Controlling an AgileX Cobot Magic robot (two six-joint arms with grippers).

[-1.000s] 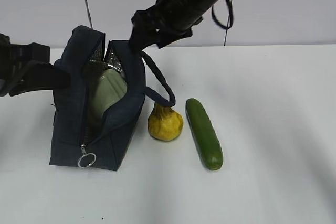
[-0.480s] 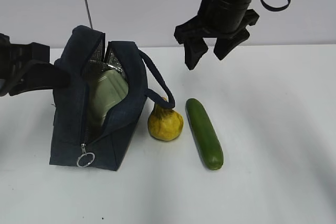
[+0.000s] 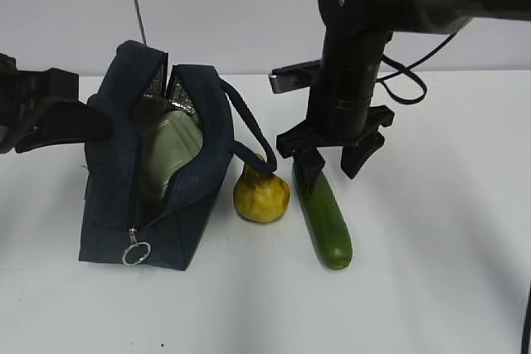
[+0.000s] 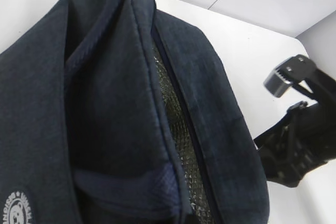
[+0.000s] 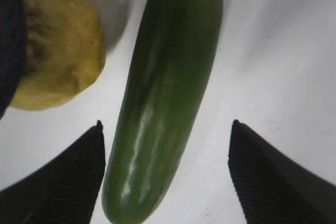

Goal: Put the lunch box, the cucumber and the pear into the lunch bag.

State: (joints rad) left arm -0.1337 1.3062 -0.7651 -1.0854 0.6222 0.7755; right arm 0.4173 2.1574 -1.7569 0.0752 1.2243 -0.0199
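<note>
A round white logo (image 4: 14,212), too cropped to read, marks the lunch bag (image 3: 158,163), while the right gripper (image 3: 332,163) hangs upright, jaws wide astride the cucumber (image 3: 323,211) on the table (image 3: 431,230) beside the pear (image 3: 261,192).

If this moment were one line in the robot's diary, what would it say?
right gripper: open, above cucumber | left gripper: by lunch bag, shut | lunch box: inside bag | pear: on table beside bag

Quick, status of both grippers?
Left gripper: against the lunch bag's side, jaws shut.
Right gripper: open, empty, over the cucumber.
</note>
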